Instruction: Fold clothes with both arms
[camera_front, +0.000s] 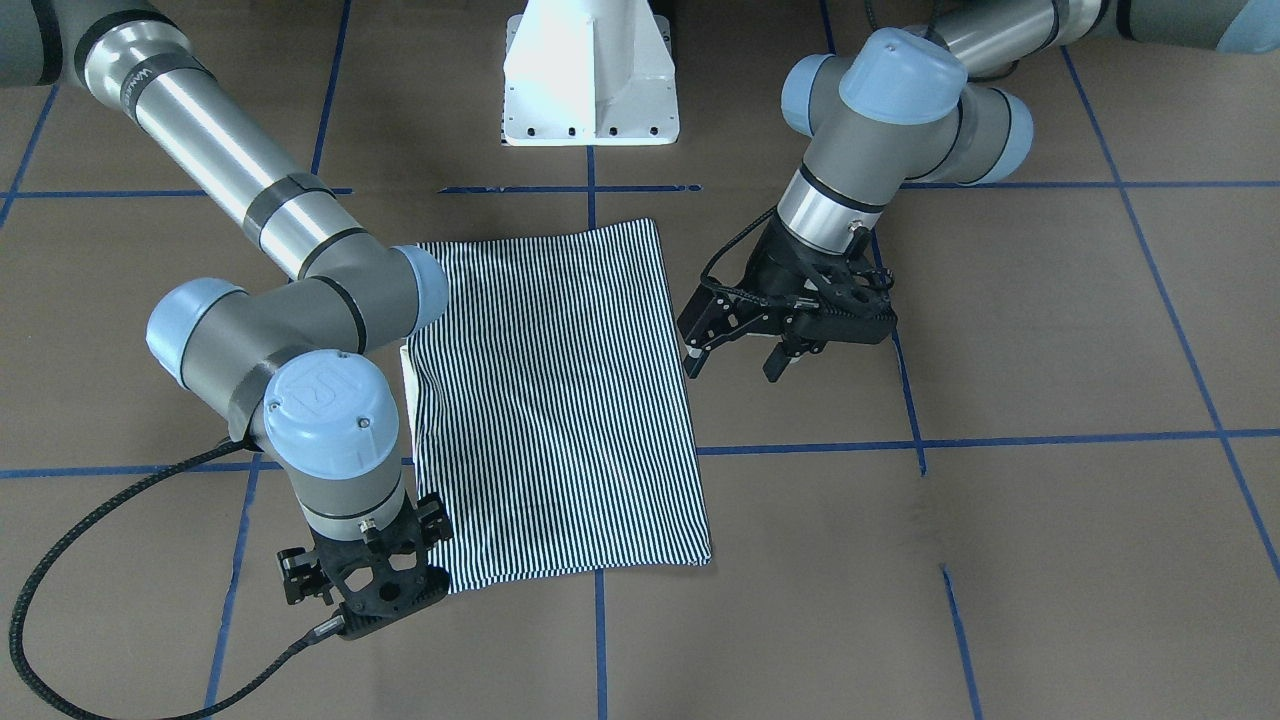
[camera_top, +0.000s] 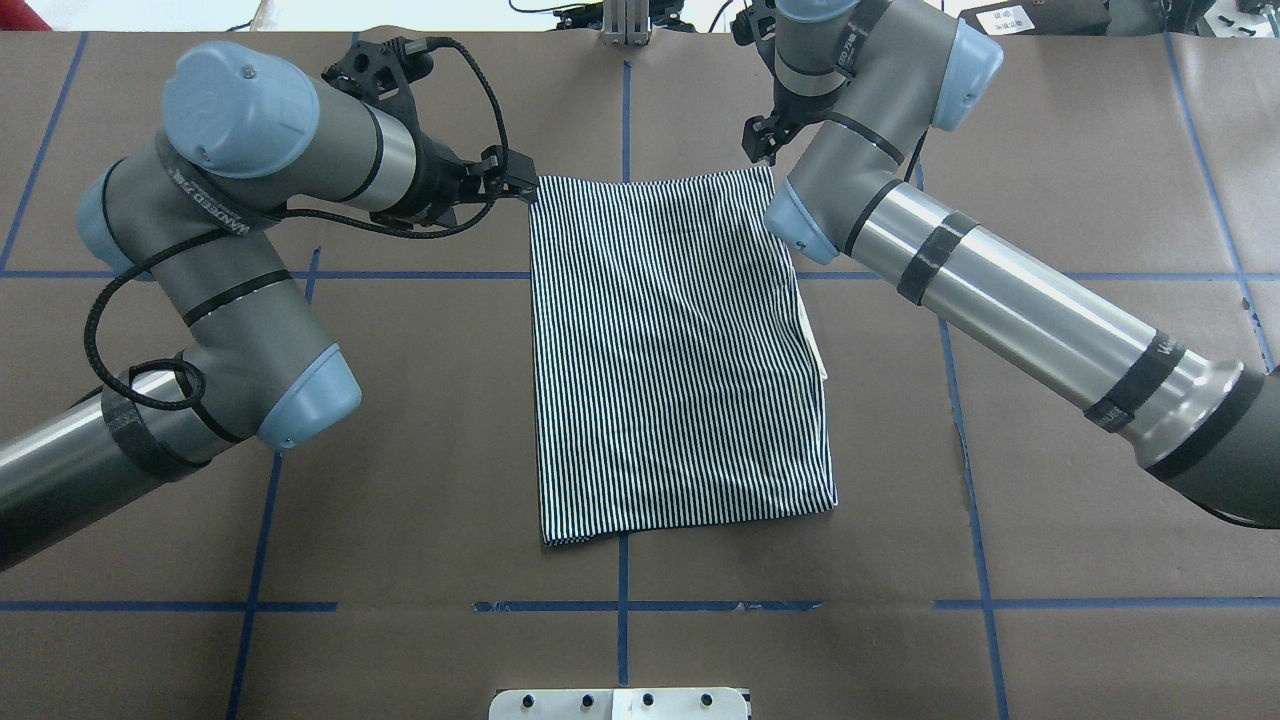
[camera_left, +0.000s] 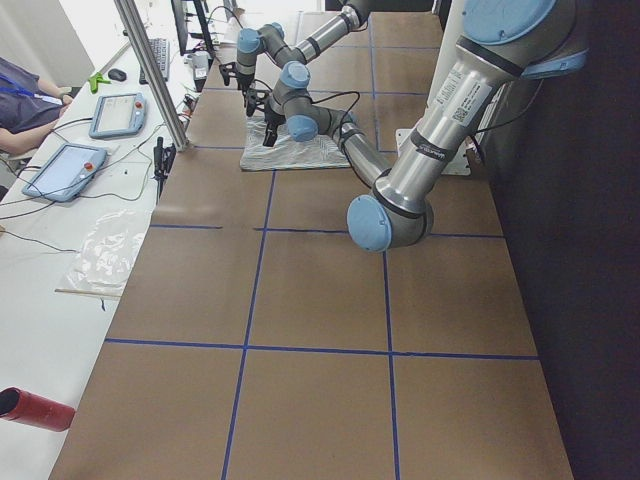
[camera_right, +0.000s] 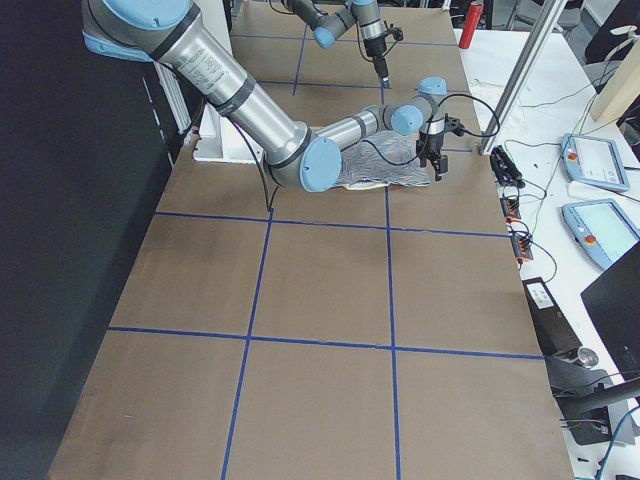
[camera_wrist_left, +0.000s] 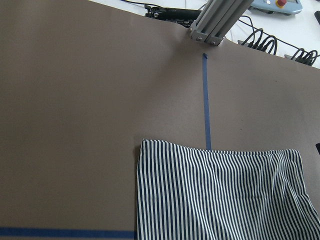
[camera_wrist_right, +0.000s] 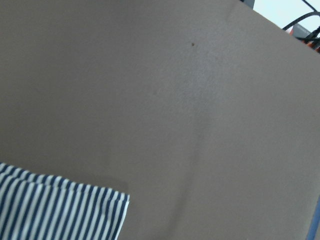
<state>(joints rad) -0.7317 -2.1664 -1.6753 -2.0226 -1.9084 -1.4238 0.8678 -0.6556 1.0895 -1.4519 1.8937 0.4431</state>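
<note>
The left gripper hovers with fingers spread and empty beside the left edge of the striped polo shirt, which lies folded into a flat rectangle mid-table. Over the shirt's far right corner the right gripper points down; its fingers are spread.

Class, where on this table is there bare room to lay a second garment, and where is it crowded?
Bare table lies on the robot's left of the striped shirt, past the left gripper, and in the strip between the shirt's near edge and the white base. It is crowded along the shirt's side edges, by that gripper and the right gripper.
</note>
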